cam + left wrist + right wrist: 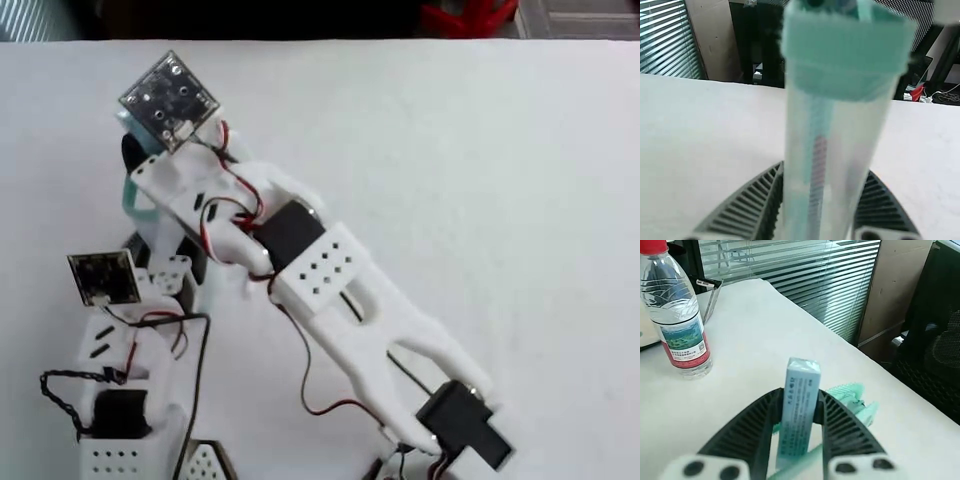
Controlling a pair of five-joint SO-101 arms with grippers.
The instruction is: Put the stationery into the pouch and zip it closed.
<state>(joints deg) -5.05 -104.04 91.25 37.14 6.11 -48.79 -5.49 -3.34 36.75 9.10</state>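
Looking down over the white table (480,180), I see a short arm (120,400) at about 7 o'clock. Just beyond it, near 10 o'clock, a strip of the teal-edged pouch (130,195) peeks out from under the tip of a long white arm (340,290), which crosses the table from 5 o'clock up toward 10 o'clock. I cannot say from this view which arm is which. On the left wrist camera, my left gripper (825,170) is clamped on the pouch (840,65). Its ribbed black jaws press both sides of the clear body, and the pouch stands upright between them with its teal band at the upper end. A few slim items show faintly through the plastic, but I cannot make them out. On the right wrist camera, my right gripper (799,392) is closed on a small pale green stationery box (797,412), held upright with one jaw on each broad face. The pouch's teal end (850,395) lies just past those jaws, low by the table. Farther off, a water bottle (677,315) with a red cap stands on the table, well apart from the pouch.
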